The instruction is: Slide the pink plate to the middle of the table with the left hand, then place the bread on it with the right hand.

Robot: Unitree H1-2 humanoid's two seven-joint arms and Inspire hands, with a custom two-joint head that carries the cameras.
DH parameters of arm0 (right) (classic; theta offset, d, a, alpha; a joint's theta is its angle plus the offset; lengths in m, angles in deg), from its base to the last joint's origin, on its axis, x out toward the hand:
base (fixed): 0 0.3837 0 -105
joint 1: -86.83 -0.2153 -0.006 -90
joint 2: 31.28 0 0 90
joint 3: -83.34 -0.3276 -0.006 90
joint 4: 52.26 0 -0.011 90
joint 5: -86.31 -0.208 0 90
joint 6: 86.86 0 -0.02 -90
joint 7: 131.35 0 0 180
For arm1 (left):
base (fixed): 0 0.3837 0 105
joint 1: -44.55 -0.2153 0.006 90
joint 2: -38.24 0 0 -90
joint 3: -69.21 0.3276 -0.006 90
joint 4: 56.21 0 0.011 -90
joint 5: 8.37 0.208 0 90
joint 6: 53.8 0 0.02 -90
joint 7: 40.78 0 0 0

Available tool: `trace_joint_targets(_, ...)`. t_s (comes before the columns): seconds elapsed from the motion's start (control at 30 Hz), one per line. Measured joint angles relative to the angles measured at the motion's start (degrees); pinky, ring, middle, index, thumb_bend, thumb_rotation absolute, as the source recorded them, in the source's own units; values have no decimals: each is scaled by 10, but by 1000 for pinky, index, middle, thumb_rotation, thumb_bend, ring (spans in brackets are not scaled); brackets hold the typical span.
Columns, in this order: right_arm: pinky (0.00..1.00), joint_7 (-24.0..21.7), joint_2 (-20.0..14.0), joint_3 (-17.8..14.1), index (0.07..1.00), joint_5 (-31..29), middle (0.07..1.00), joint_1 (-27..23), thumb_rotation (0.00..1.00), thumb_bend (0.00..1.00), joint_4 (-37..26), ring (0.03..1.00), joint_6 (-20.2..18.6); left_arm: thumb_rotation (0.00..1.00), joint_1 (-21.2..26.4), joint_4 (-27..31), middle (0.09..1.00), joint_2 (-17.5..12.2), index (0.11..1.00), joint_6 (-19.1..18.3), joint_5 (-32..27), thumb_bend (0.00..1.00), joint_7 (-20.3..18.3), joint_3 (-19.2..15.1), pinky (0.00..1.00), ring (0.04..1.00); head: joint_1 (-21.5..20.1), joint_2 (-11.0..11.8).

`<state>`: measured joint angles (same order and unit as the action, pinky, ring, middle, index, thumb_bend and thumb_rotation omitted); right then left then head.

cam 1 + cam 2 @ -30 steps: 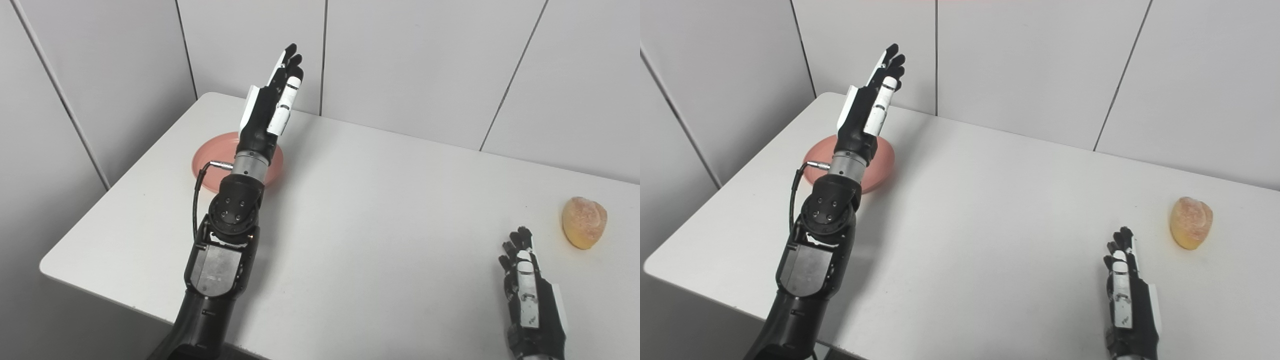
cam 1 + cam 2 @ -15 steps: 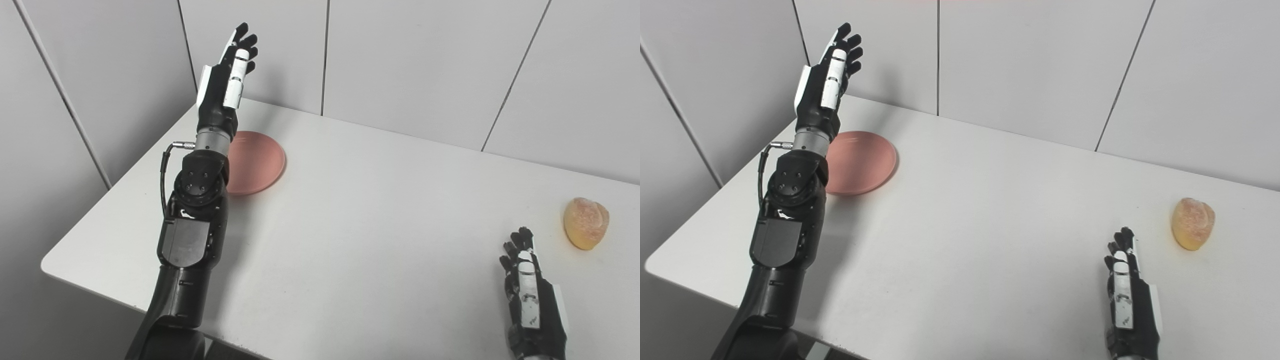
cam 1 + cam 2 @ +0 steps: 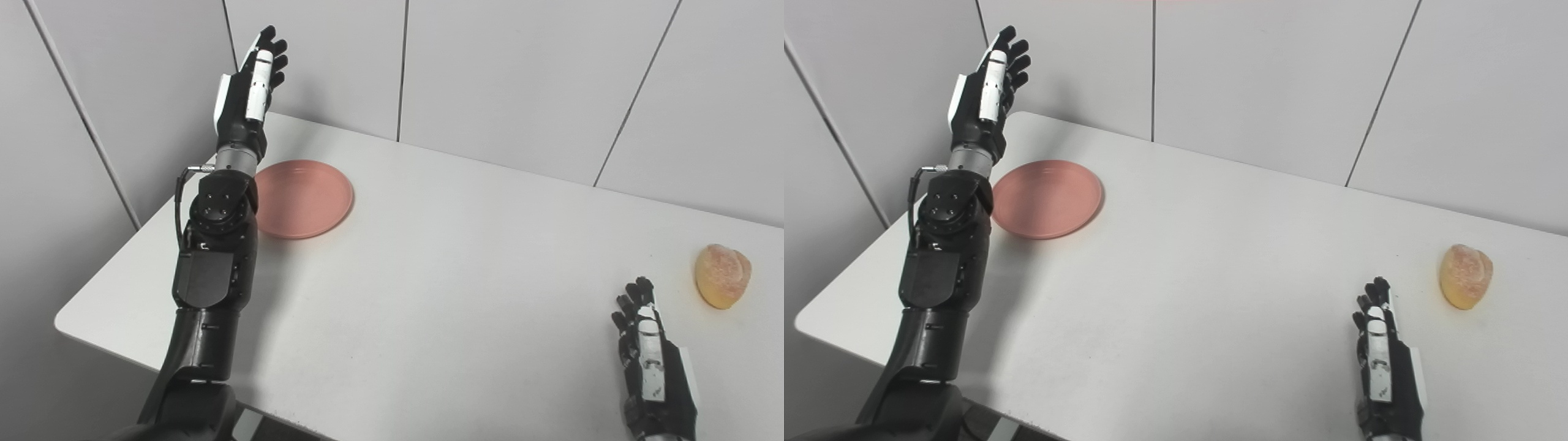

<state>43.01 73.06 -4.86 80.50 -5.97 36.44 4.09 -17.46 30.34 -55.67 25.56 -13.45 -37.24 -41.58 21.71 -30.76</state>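
Note:
The pink plate (image 3: 305, 198) lies flat near the table's far left corner. My left hand (image 3: 248, 98) is raised above the table, just left of and behind the plate, open with fingers straight and pointing up, holding nothing. The bread (image 3: 723, 283), a golden roll, lies near the table's right edge. My right hand (image 3: 649, 355) rests low at the front right, open and empty, a short way in front of and left of the bread.
The white table (image 3: 441, 269) stands in a corner of grey wall panels (image 3: 520, 73). Its left edge and front edge are close to my left forearm (image 3: 211, 269).
My left hand has swung left, off from above the plate to its left side, uncovering the plate. The camera has shifted slightly. The right hand and bread have not moved.

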Motion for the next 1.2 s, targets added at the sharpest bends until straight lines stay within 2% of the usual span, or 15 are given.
trace_joint_targets(0.2, 1000, -4, -1, -3, 1000, -9, 1000, 0, 1000, 157, 1, 1000, 0, 1000, 0, -19, 886, -11, 882, 0, -36, 365, 0, -20, 862, 890, 1, -3)
trace_joint_targets(0.33, 1000, -6, -1, -3, 1000, -9, 1000, 0, 1000, 165, 1, 1000, 0, 1000, 0, -32, 869, -16, 863, 0, -38, 349, 1, -23, 847, 861, 3, -4)
trace_joint_targets(0.67, 1000, -5, -1, -6, 1000, -9, 1000, -1, 1000, 146, 2, 1000, 0, 1000, -1, -72, 869, -36, 857, 2, -48, 359, 6, -40, 849, 873, 4, -7)
trace_joint_targets(0.8, 1000, -6, -1, -7, 1000, -9, 1000, -1, 1000, 149, 3, 1000, 0, 1000, -6, -82, 870, -43, 857, 2, -47, 359, 9, -40, 846, 873, 5, -7)
trace_joint_targets(1.03, 1000, -11, -1, -9, 1000, -12, 1000, -2, 1000, 170, 4, 1000, 2, 1000, -8, -139, 864, -44, 856, 8, -48, 361, 10, -34, 876, 872, 7, -11)
trace_joint_targets(1.2, 1000, -13, -2, -11, 1000, -16, 1000, -5, 1000, 169, 8, 1000, 6, 1000, -9, -160, 854, -44, 841, 29, -50, 362, 9, -34, 849, 859, 7, -11)
